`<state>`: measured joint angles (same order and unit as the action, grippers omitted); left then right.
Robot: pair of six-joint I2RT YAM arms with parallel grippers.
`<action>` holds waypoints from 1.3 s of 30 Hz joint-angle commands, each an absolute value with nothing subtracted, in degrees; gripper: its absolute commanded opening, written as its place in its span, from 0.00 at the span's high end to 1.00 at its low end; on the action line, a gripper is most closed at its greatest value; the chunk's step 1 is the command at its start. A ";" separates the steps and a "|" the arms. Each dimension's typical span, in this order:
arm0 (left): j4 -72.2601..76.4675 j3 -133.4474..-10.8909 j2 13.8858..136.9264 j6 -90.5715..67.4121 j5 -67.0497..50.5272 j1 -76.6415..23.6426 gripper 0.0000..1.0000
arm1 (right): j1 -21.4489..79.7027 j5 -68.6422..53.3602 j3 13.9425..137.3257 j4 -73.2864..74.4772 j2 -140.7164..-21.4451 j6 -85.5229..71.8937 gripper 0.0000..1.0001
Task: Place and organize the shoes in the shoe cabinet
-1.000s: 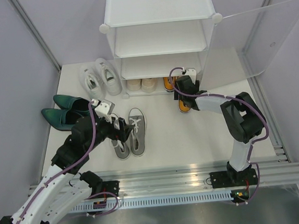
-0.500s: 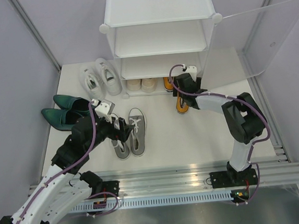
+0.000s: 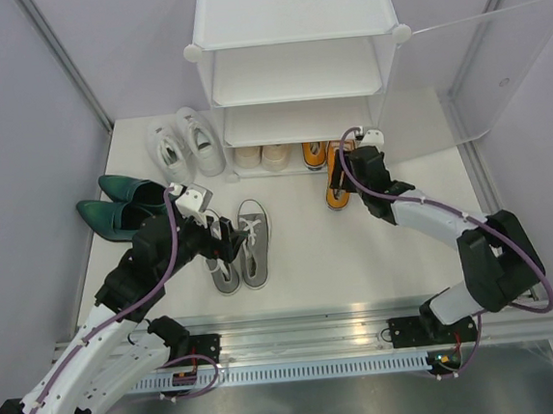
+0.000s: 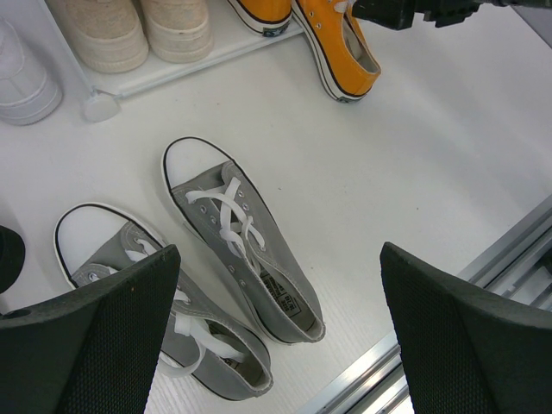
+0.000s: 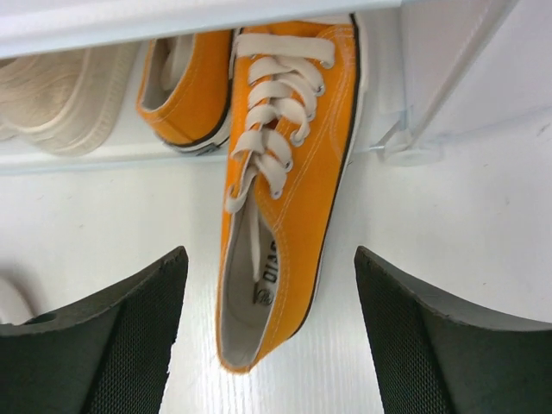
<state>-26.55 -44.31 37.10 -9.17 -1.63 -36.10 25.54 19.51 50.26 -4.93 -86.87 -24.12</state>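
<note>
White bench [image 3: 358, 248] below; right end effector [image 5: 269, 254], fingers apart, should nudge the orange shoe [image 5: 289, 164] ahead squarely into the shoe cabinet [image 3: 294, 70].

Overhead, two wrists; shared orange shoe [image 3: 335, 190]

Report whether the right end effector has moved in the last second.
Yes. The right end effector rose a little, still over the orange shoe in the top view.
</note>
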 commanded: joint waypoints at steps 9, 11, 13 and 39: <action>-25.93 -46.49 36.48 -8.35 -1.49 -36.30 0.00 | 38.13 15.63 40.79 -2.90 -77.61 -29.96 0.44; -25.93 -46.49 36.47 -8.26 -1.23 -36.30 0.00 | 39.99 19.42 39.21 -2.90 -78.22 -33.47 0.50; -25.93 -46.49 36.39 -8.26 -1.14 -36.30 0.00 | 40.34 21.09 38.33 -2.99 -79.45 -35.93 0.54; -25.93 -46.32 37.35 -8.26 -1.14 -36.30 0.00 | 32.52 30.06 47.02 -4.48 -97.91 -39.03 0.66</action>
<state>-26.76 -44.31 37.23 -9.17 -1.45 -36.10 34.94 28.45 44.62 -3.88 -96.73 -40.38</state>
